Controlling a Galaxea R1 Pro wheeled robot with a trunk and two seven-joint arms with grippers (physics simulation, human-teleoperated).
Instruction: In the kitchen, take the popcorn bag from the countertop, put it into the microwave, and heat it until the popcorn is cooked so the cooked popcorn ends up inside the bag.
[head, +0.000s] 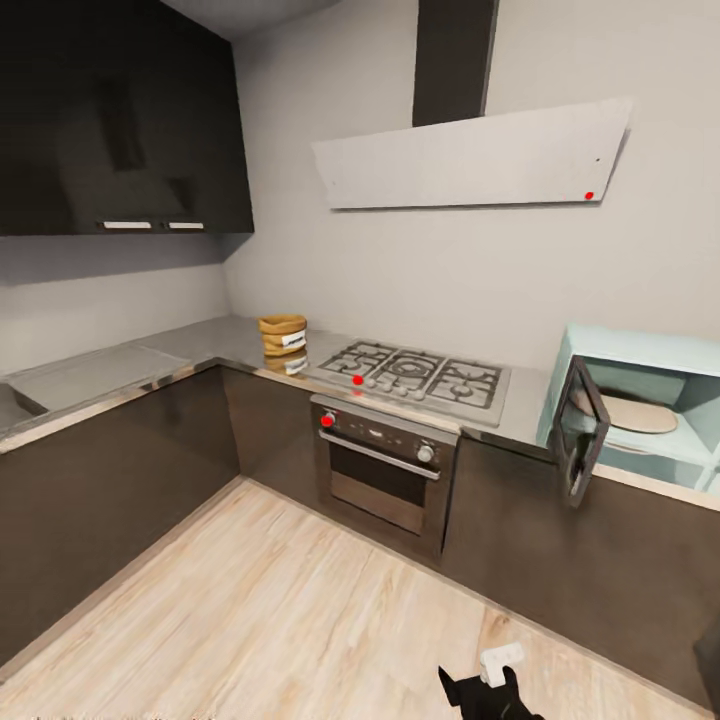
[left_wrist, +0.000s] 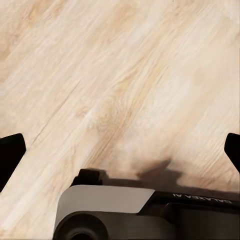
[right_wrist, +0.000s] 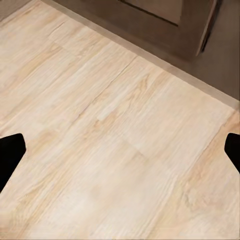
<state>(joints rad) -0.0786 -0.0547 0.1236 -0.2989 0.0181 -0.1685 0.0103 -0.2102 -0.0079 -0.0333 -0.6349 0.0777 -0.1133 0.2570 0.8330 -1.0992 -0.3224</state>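
Low at the near edge of the head view, a dark gripper (head: 487, 690) with a white piece on it hangs over the wooden floor (head: 250, 610); which arm it belongs to cannot be told from that glimpse. Both wrist views look straight down at the planks. The left gripper (left_wrist: 120, 150) has its dark fingertips at opposite edges of the frame, spread wide with nothing between them, and the right gripper (right_wrist: 120, 150) stands the same way, apart and empty. The arms seem tucked low for driving, since nothing is within reach yet.

Farther out, the popcorn bag (head: 283, 335) stands upright on the countertop (head: 200, 345), just beside the hob (head: 415, 375) and well apart from the microwave (head: 640, 405). The microwave door (head: 580, 430) hangs open, probably so the bag can go straight in; a pale round plate lies inside.

Only the head view takes in the bag, hob, oven (head: 385, 475) and microwave. The right wrist view adds the dark cabinet base (right_wrist: 165, 30) close ahead; the left wrist view adds part of the robot's own body and its shadow.
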